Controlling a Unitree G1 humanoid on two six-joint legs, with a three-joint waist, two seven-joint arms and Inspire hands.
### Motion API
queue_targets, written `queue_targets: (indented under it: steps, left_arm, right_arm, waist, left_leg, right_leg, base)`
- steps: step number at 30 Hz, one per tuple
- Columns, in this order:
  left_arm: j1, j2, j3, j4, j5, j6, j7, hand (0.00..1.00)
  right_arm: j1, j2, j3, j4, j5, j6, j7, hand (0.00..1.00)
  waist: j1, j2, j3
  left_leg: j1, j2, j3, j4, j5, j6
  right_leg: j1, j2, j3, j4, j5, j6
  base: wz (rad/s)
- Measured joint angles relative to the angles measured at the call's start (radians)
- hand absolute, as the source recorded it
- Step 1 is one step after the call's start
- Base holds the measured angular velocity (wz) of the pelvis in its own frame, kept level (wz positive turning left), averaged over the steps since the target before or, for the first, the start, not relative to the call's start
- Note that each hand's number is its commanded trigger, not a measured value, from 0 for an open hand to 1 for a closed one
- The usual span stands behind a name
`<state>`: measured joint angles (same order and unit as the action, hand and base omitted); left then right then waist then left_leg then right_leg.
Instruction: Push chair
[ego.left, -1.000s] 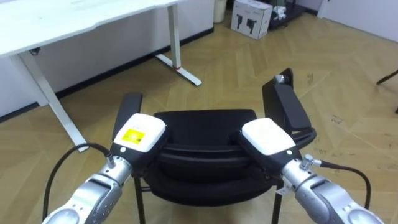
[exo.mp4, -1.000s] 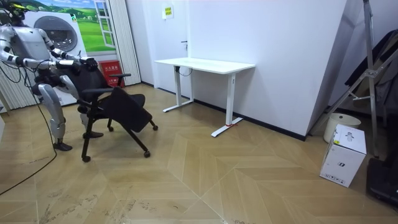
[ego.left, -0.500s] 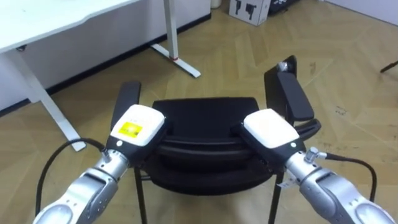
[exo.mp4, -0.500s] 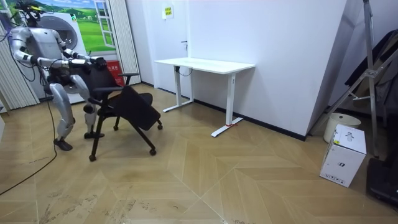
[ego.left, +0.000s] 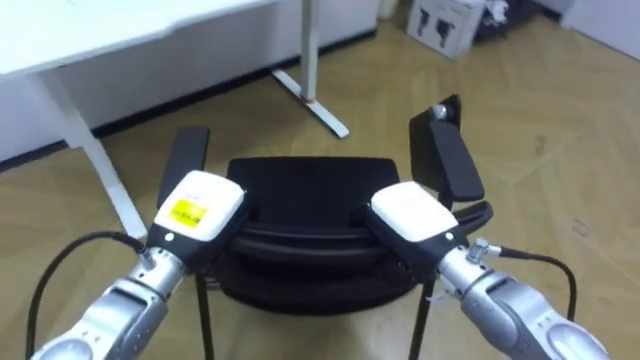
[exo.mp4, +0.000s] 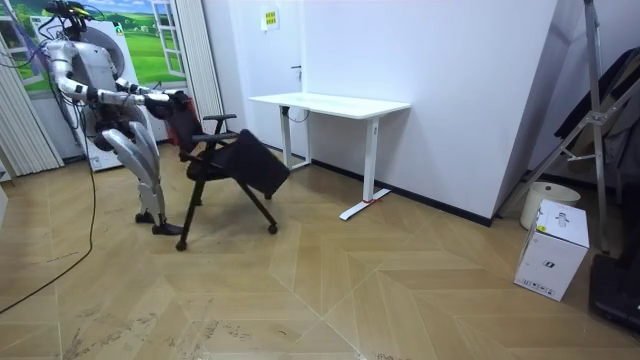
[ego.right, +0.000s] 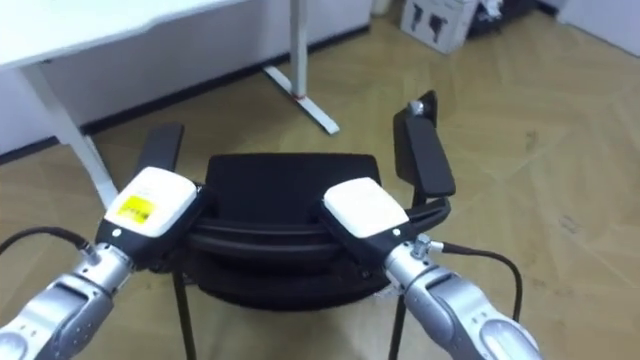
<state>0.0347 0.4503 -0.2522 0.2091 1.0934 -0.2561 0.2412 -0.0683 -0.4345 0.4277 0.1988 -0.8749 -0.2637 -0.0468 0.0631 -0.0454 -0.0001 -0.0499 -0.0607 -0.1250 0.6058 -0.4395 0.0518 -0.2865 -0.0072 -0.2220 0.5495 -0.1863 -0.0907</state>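
chair (ego.left: 305, 190) nearer the desk (ego.left: 100, 40) now, left hand (ego.left: 195, 210), right hand (ego.left: 410, 215) seemingly atop its back, grip unclear

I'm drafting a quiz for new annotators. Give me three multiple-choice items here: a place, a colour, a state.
1. What stands beyond the office chair? A. sofa B. white desk C. fridge
2. The chair's colour? A. red B. white C. black
3. The left hand and right hand are: A. resting on the chair's backrest B. hanging down C. on the desk
Answers: B, its top and legs show ahead of the chair; C, all its visible parts are black; A, both lie on the backrest's top.
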Motion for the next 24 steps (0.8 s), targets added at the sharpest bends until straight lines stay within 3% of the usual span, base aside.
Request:
queue_targets:
  steps: [1,2,3,4,5,7,9,11,15,17,18,19,20,22,24]
  left_arm:
    - [-0.003,-0.012,-0.001,0.002,0.0,0.009,-0.002,1.0]
    - [-0.006,-0.018,-0.003,0.008,0.0,0.01,-0.003,1.0]
    - [-0.012,-0.021,-0.006,0.017,0.0,0.011,-0.005,1.0]
    - [-0.013,-0.018,-0.006,0.015,0.0,0.011,-0.004,1.0]
    - [-0.011,-0.017,-0.006,0.016,0.0,0.011,0.0,1.0]
    - [-0.012,-0.011,-0.007,0.017,-0.005,0.012,0.014,1.0]
    - [-0.017,-0.008,-0.007,0.013,-0.008,0.015,0.021,1.0]
    - [-0.021,-0.01,-0.006,0.005,-0.008,0.023,0.031,1.0]
    - [-0.022,-0.02,-0.007,-0.002,-0.006,0.029,0.038,1.0]
    - [-0.02,-0.021,-0.006,-0.018,-0.002,0.035,0.038,1.0]
    - [-0.019,-0.02,-0.005,-0.024,-0.002,0.038,0.038,1.0]
    - [-0.016,-0.02,-0.003,-0.031,0.0,0.041,0.039,1.0]
    - [-0.013,-0.02,0.0,-0.034,0.001,0.041,0.041,1.0]
    - [-0.012,-0.021,0.0,-0.036,0.002,0.041,0.039,1.0]
    - [-0.012,-0.021,0.001,-0.047,0.005,0.042,0.033,1.0]
  right_arm:
    - [-0.01,0.0,-0.001,0.008,-0.001,0.006,0.005,1.0]
    - [-0.015,0.0,-0.001,0.017,0.0,0.005,0.006,1.0]
    - [-0.022,0.001,-0.001,0.027,-0.001,0.002,0.013,1.0]
    - [-0.025,0.001,-0.001,0.029,0.002,0.001,0.017,1.0]
    - [-0.025,0.001,-0.001,0.03,0.005,-0.002,0.015,1.0]
    - [-0.029,0.001,-0.001,0.031,0.01,-0.009,0.011,1.0]
    - [-0.036,0.001,-0.001,0.033,0.009,-0.011,0.0,1.0]
    - [-0.046,0.001,-0.001,0.036,0.008,-0.01,-0.006,1.0]
    - [-0.05,-0.004,-0.008,0.035,0.007,-0.01,-0.016,1.0]
    - [-0.048,-0.011,-0.015,0.021,-0.001,-0.01,-0.018,1.0]
    - [-0.049,-0.01,-0.017,0.018,-0.003,-0.01,-0.019,1.0]
    - [-0.049,-0.011,-0.019,0.014,-0.01,-0.01,-0.026,1.0]
    - [-0.049,-0.01,-0.02,0.011,-0.017,-0.01,-0.026,1.0]
    - [-0.047,-0.012,-0.02,0.01,-0.017,-0.01,-0.026,1.0]
    - [-0.041,-0.016,-0.027,-0.001,-0.017,-0.01,-0.026,1.0]
  waist:
    - [0.007,0.006,0.0024]
    - [0.011,0.008,0.0039]
    - [0.022,0.01,0.0069]
    - [0.025,0.004,0.0105]
    - [0.025,0.003,0.0112]
    - [0.032,-0.003,0.014]
    - [0.045,-0.017,0.0199]
    - [0.054,-0.032,0.0266]
    - [0.065,-0.05,0.0245]
    - [0.054,-0.052,0.0203]
    - [0.055,-0.053,0.0194]
    - [0.054,-0.061,0.0211]
    - [0.055,-0.055,0.0167]
    - [0.05,-0.056,0.0169]
    - [0.052,-0.055,0.0154]
  left_leg:
    - [-0.001,0.027,0.043,0.07,-0.013,-0.014]
    - [-0.006,0.042,0.065,0.11,-0.011,-0.019]
    - [-0.032,0.07,0.099,0.213,0.009,-0.054]
    - [-0.073,0.089,0.111,0.323,0.052,-0.091]
    - [-0.095,0.097,0.115,0.368,0.082,-0.097]
    - [-0.159,0.13,0.138,0.489,0.191,-0.101]
    - [-0.187,0.152,0.149,0.516,0.204,-0.099]
    - [-0.232,0.187,0.155,0.472,0.2,-0.101]
    - [-0.299,0.186,0.178,0.244,0.2,-0.102]
    - [-0.336,0.168,0.194,0.045,0.217,-0.117]
    - [-0.341,0.16,0.208,-0.006,0.222,-0.119]
    - [-0.343,0.14,0.231,-0.095,0.25,-0.116]
    - [-0.338,0.125,0.246,-0.145,0.289,-0.104]
    - [-0.323,0.111,0.275,-0.179,0.334,-0.092]
    - [-0.319,0.101,0.287,-0.188,0.359,-0.072]
  right_leg:
    - [0.019,0.015,-0.004,0.028,-0.027,-0.033]
    - [0.032,0.021,-0.006,0.034,-0.042,-0.036]
    - [0.059,0.027,-0.021,0.046,-0.071,-0.051]
    - [0.074,0.027,-0.038,0.064,-0.101,-0.058]
    - [0.082,0.027,-0.047,0.068,-0.115,-0.061]
    - [0.112,0.027,-0.075,0.078,-0.149,-0.068]
    - [0.126,0.027,-0.083,0.077,-0.162,-0.088]
    - [0.15,0.026,-0.102,0.052,-0.171,-0.096]
    - [0.173,0.023,-0.118,-0.003,-0.174,-0.097]
    - [0.186,0.018,-0.148,-0.028,-0.177,-0.106]
    - [0.186,0.013,-0.157,-0.029,-0.178,-0.106]
    - [0.19,0.007,-0.163,-0.031,-0.181,-0.102]
    - [0.204,0.005,-0.167,-0.043,-0.184,-0.098]
    - [0.232,0.004,-0.18,-0.066,-0.188,-0.091]
    - [0.239,0.003,-0.181,-0.067,-0.199,-0.07]
  base:
    - [0.3]
    - [0.31]
    - [0.31]
    - [0.35]
    - [0.44]
    - [0.41]
    - [0.21]
    - [0.19]
    - [0.24]
    - [0.21]
    - [0.28]
    - [0.18]
    - [0.17]
    - [0.21]
    - [0.15]
